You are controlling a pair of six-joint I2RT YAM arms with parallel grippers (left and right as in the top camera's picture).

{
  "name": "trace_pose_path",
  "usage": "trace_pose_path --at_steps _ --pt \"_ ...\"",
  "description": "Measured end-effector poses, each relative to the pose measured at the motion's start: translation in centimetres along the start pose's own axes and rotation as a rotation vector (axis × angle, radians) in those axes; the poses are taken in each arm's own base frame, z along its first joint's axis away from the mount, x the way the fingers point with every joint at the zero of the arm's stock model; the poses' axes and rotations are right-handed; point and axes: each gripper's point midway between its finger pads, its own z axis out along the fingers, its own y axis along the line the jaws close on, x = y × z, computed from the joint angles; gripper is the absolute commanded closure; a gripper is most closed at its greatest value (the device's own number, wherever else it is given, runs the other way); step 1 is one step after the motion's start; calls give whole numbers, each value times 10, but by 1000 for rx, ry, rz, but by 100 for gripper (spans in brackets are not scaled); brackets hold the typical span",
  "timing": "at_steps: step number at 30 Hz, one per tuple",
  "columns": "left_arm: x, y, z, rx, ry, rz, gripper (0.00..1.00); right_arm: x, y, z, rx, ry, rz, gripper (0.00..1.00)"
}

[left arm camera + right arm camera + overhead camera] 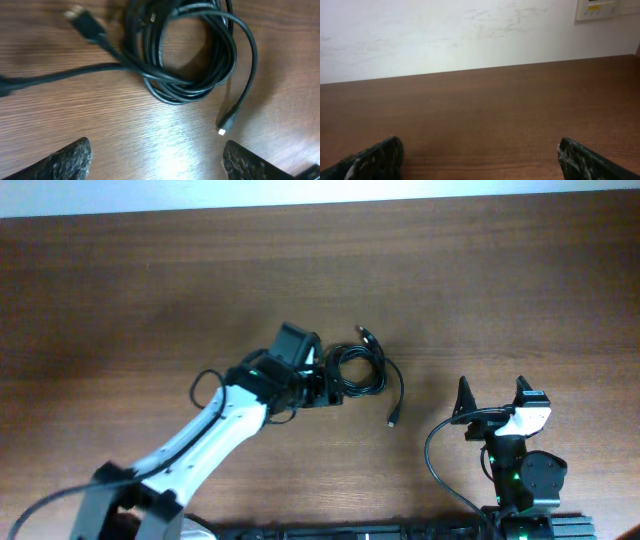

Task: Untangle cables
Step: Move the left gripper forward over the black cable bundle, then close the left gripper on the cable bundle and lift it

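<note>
Approach step: left gripper (157,147), jaws open, faces the coiled cables (190,55); right gripper (491,386) jaws open, well apart; next, pinch one strand.

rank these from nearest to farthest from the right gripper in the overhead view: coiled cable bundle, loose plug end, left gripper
1. loose plug end, lying out to the bundle's right
2. coiled cable bundle, mid-table
3. left gripper, at the bundle's left edge
</note>
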Motion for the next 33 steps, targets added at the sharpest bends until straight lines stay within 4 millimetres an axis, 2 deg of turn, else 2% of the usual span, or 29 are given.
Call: trace_pose_path --at_steps 5,11,15,18,20,22,24,26,33 --pt "5 -2 26 -34 9 -1 16 0 0 0 0 0 1 1" --pt "-6 -4 54 -56 -46 1 16 0 0 0 0 0 0 1" --pt "-13 4 66 -94 -71 -9 16 0 0 0 0 0 0 1" --pt "-20 4 70 -104 -98 -28 39 0 0 0 0 0 0 1" --pt "-22 4 71 -104 -104 -48 51 0 0 0 0 0 0 1" --pt "-22 6 73 -110 -105 -53 80 0 0 0 0 0 0 1" --pt "-22 8 75 -119 -108 -63 93 0 0 0 0 0 0 1" --pt "-22 9 76 -118 -109 -65 100 0 0 0 0 0 0 1" --pt "-22 8 76 -115 -111 -66 100 0 0 0 0 0 0 1"
